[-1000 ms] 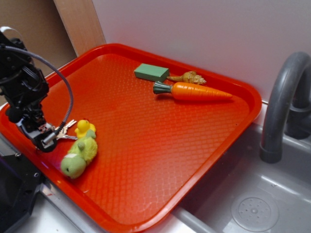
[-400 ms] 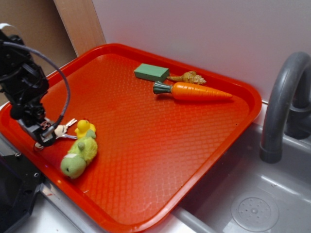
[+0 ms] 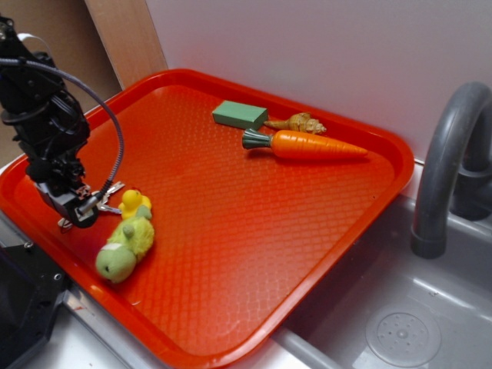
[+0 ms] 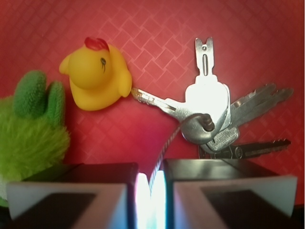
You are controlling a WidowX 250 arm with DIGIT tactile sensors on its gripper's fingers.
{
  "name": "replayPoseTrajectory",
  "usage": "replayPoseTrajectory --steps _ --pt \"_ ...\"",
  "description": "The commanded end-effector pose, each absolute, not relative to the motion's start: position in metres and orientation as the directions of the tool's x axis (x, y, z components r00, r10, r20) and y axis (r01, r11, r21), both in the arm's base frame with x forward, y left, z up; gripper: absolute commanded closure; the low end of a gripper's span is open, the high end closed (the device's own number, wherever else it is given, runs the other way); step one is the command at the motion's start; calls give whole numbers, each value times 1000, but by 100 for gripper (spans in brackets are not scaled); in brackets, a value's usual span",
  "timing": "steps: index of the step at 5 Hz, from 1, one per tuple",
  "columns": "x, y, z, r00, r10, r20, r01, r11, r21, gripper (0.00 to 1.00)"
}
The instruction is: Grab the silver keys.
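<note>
Black gripper pinches the key ring's thin wire.
Shiny silver keys fan at one o'clock; yellow rubber duck at eleven.

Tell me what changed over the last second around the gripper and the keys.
The gripper shifted toward the tray's far side, shut on the key ring's wire, and the silver keys came along, now hanging off the red tray beside the yellow duck. The duck, green plush toy, carrot and green block stayed put.
</note>
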State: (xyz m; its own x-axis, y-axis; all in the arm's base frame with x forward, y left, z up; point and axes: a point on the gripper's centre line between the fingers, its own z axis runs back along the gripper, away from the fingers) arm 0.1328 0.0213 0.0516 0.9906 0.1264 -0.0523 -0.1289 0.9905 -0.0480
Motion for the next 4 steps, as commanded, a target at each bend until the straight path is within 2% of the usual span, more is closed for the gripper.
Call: replayPoseTrajectory --steps 1,3,4 --pt "136 24 52 990 143 -20 -143 989 -32 0" --pt "135 25 45 988 149 -26 -150 989 -21 0" --pt "138 24 43 986 162 -41 -163 987 -10 100"
